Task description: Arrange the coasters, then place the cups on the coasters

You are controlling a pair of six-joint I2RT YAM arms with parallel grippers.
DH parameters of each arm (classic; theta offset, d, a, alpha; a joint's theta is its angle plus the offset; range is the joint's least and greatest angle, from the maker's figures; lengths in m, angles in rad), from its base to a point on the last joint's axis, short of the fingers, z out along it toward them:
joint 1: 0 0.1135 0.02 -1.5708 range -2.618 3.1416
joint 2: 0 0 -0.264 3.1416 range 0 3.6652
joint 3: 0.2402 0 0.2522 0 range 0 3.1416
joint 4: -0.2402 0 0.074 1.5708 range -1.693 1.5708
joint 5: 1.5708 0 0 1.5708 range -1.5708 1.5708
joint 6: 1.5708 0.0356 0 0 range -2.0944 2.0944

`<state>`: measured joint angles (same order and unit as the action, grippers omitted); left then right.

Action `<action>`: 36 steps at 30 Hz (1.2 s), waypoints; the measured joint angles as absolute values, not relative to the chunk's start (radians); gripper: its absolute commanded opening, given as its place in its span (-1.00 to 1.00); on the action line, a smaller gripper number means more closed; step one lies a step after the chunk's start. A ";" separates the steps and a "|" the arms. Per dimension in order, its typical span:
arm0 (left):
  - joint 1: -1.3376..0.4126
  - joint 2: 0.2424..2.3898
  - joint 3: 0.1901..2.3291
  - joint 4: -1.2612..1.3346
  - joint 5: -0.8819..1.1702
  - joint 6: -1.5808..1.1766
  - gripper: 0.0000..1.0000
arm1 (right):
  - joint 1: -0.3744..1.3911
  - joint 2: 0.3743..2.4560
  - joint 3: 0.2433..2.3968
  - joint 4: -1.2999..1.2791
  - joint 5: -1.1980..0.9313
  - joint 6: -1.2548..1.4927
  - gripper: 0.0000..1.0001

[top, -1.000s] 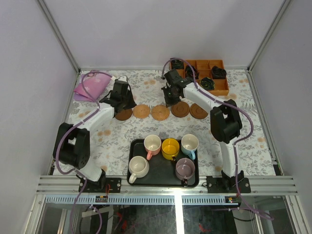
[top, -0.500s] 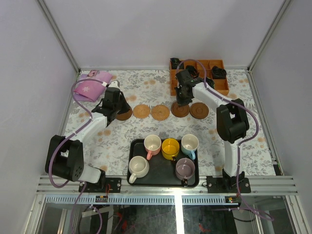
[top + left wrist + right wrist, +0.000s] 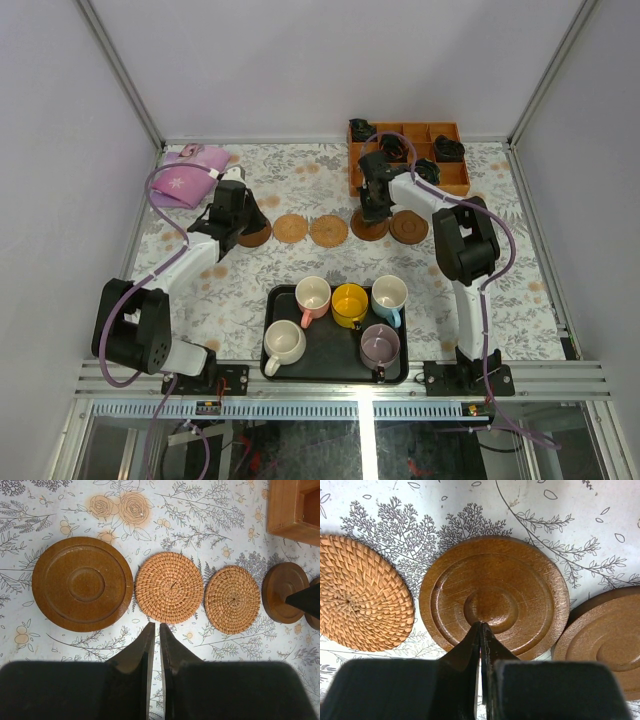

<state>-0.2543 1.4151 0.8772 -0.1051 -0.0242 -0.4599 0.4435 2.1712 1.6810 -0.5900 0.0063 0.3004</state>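
Five coasters lie in a row across the table's middle: a dark wooden one [image 3: 254,236], two woven tan ones [image 3: 291,229] [image 3: 328,231], and two more dark ones [image 3: 369,228] [image 3: 408,227]. My left gripper [image 3: 155,626] is shut and empty, hovering just short of the gap between the left wooden coaster [image 3: 82,583] and the first woven one [image 3: 170,587]. My right gripper [image 3: 481,624] is shut, its tips at the centre dimple of the fourth coaster [image 3: 495,595]. The pink [image 3: 313,295], yellow [image 3: 350,303], light blue [image 3: 389,294], cream [image 3: 285,343] and mauve [image 3: 380,346] cups stand on the black tray [image 3: 335,377].
An orange wooden compartment box [image 3: 455,183] with black coiled items sits at the back right, close behind the right gripper. A purple cloth [image 3: 185,178] lies at the back left. The tray stands between the arm bases at the near edge.
The right gripper has swung right, from between the third and fourth coasters onto the fourth. The left gripper drew back slightly leftward. The coasters and cups have stayed in place.
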 measured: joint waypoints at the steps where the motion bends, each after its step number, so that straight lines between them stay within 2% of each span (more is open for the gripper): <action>1: -0.254 1.415 0.877 -0.105 -0.024 -0.460 -0.86 | 0.443 2.172 1.681 -0.590 0.006 0.300 -1.00; 21: -0.246 1.431 0.877 -0.105 -0.024 -0.475 -0.86 | 0.438 2.122 1.587 -0.560 -0.055 0.333 -1.00; 30: -0.246 1.432 0.877 -0.105 -0.024 -0.475 -0.86 | 0.438 2.122 1.593 -0.574 -0.055 0.332 -1.00; 36: -0.245 1.432 0.877 -0.105 -0.025 -0.475 -0.86 | 0.438 2.122 1.675 -0.606 -0.044 0.321 -0.96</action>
